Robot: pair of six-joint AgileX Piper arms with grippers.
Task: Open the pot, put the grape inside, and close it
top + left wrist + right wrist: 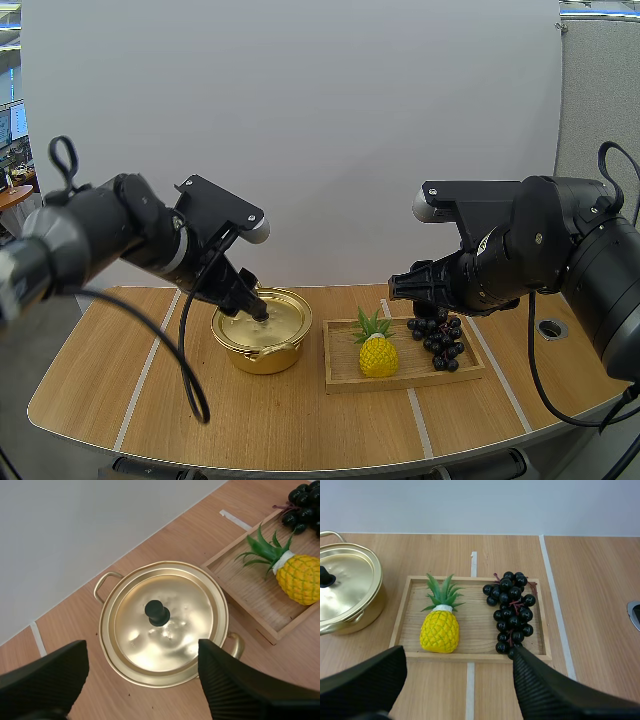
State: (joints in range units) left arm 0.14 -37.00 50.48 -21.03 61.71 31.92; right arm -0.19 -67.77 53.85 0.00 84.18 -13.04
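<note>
The pot (103,630) stands just beside the tray (400,625), at its pineapple (440,630) end, with the lid (185,610) on. The grapes (512,610) lie in the tray at the end away from the pot.

I judge the lid to be thin, light metal and slick, so the small black knob (157,612) is the only sound hold. It is stiff enough for a firm pinch. The grapes look like a loose, floppy bunch that will sag and swing. I'd grip across the thick middle or at the stem, gently.

My left gripper (142,650) is released, its fingers spread to either side of the knob and touching nothing. My right gripper (459,655) is also spread wide and empty, above the tray's near edge.

The high view shows how low the left gripper sits over the lid, which its wrist view hides. The right wrist view shows the whole bunch, which the arm partly covers from above.
</note>
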